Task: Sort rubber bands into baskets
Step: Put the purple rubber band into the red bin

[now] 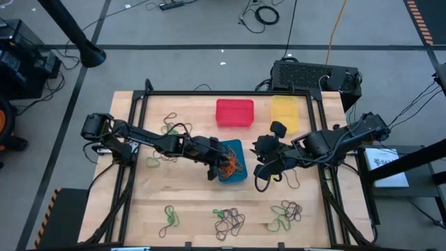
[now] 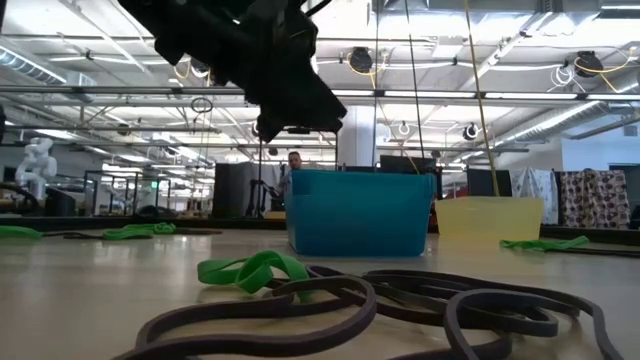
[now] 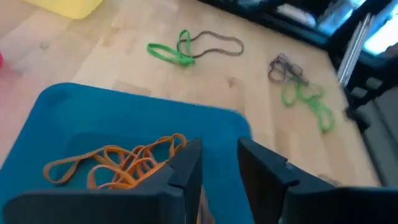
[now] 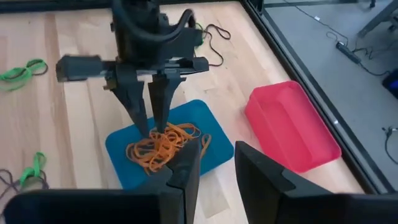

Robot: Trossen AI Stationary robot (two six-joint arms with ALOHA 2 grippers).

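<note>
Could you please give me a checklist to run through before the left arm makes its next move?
1. Left hand above the blue basket: ok.
2. Orange rubber bands inside the blue basket: ok.
3. Left hand free of bands: ok.
4. Right hand open and apart from the left hand: ok.
5. Red basket unobstructed: ok.
6. All bands sorted: not ok, because green and dark rubber bands are on the table.
</note>
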